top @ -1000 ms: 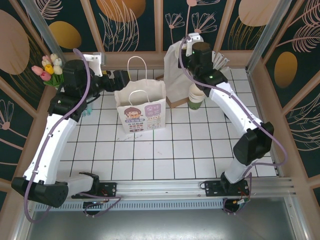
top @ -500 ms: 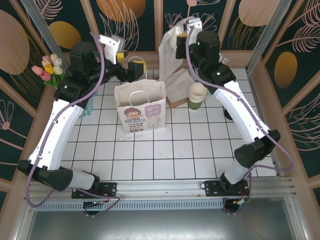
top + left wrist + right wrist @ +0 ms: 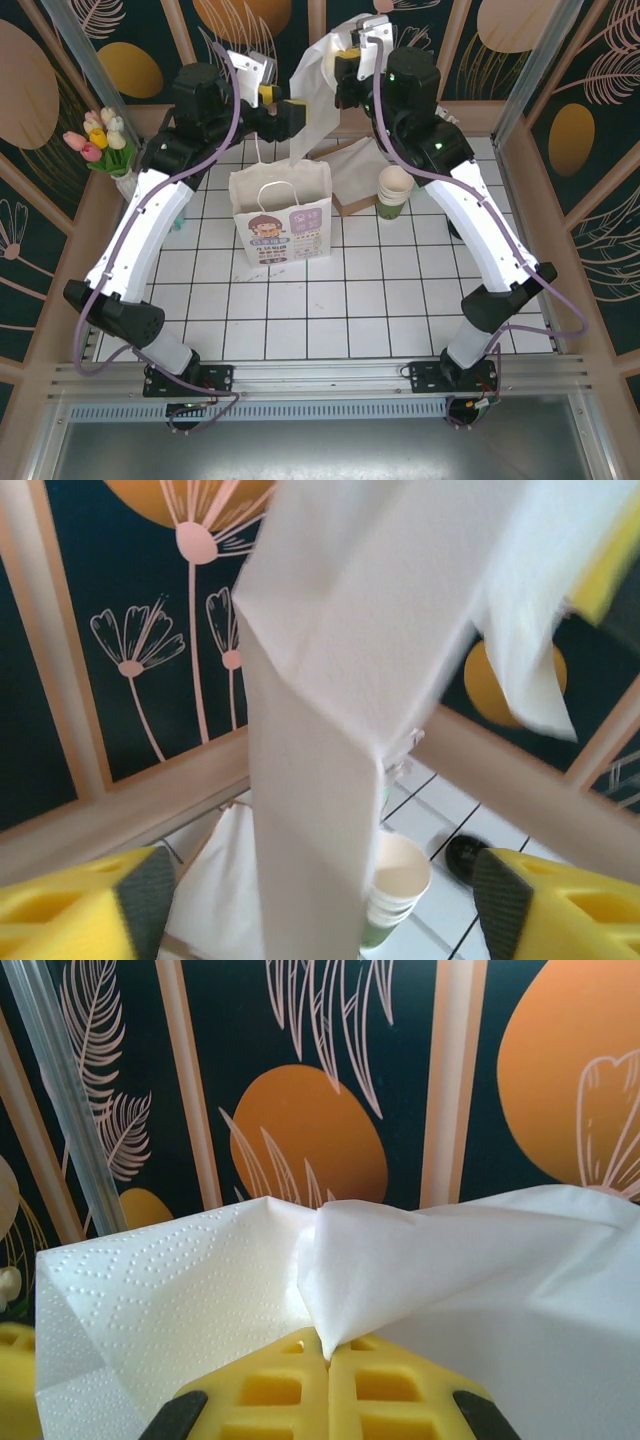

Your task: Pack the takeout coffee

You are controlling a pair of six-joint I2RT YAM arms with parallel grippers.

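White paper (image 3: 318, 72) higher, left gripper (image 3: 320, 905) astride its hanging edge.

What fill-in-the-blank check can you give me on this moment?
1. The right gripper is ____ on the napkin.
2. The left gripper is ____, with one finger on each side of the hanging napkin.
3. In the top view, the cups stand to the ____ of the bag.

Missing words: shut; open; right
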